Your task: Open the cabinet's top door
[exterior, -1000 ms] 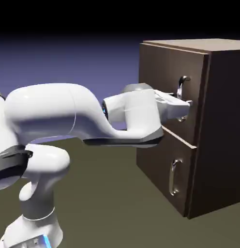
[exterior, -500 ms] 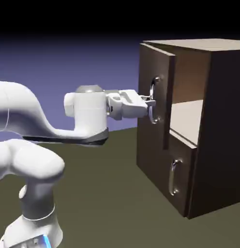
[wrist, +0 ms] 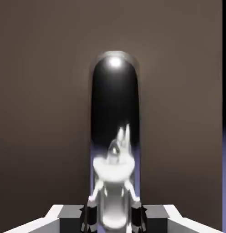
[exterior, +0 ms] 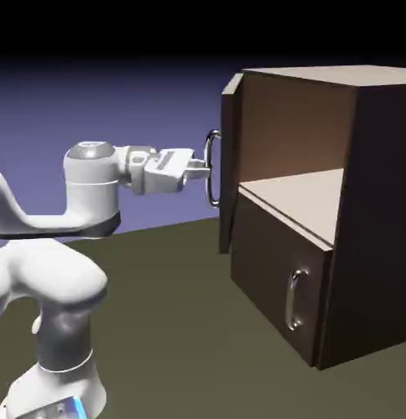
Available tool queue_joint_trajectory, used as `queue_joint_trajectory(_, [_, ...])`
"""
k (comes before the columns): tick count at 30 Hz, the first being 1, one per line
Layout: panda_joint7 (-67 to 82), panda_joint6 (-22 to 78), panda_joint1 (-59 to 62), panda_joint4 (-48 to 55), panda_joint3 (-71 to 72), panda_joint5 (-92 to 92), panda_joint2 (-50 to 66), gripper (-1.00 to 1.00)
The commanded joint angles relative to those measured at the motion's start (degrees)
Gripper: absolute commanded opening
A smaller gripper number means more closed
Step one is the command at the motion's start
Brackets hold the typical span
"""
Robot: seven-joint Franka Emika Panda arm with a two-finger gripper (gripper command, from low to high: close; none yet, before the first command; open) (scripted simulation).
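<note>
While the glossy white jointed robot arm [exterior: 55, 270] leans partly beyond the exterior view's left edge, its rounded wrist [exterior: 92, 188] stands upright and its blocky white hand [exterior: 168, 170] points nearly level toward the exterior view's right. The slim grey fingers [exterior: 196, 172] are closed on the long, curved silver bar handle [exterior: 209, 141], around its middle stretch. In the hand view, that bar rises large between the fingertips, its mirror-smooth metal catching white highlights and a dark reflection, against a flat, matte brown panel.

That panel is the tall, dark brown top door [exterior: 230, 164], swung wide on the upper front of the box-shaped dark wooden cabinet [exterior: 378, 213], at the exterior view's right. Seen almost edge-on, it bares a brown inner wall [exterior: 296, 123] and a smooth, pale beige shelf [exterior: 300, 200]. Below, the shorter brown door [exterior: 276, 245] is shut, its smaller silver handle [exterior: 292, 299] upright above the dark olive surface [exterior: 182, 327].
</note>
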State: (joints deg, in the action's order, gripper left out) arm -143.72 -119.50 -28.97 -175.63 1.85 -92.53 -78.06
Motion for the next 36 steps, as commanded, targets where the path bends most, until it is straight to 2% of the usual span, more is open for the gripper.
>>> queue_joint_trajectory(1, [0.14,1.58,-0.52,0.03,2.09,2.37,0.02,-1.0])
queue_joint_trajectory(9, [-0.79,14.31,-3.55,3.27,18.7,19.96,4.41,-1.0])
queue_joint_trajectory(17, [-4.21,28.37,-0.47,12.92,35.31,35.75,15.14,-1.0])
queue_joint_trajectory(28, [-9.4,48.4,17.78,34.68,57.85,50.1,30.85,-1.0])
queue_joint_trajectory(36, [-10.79,58.62,34.39,48.83,72.27,55.3,35.37,-1.0])
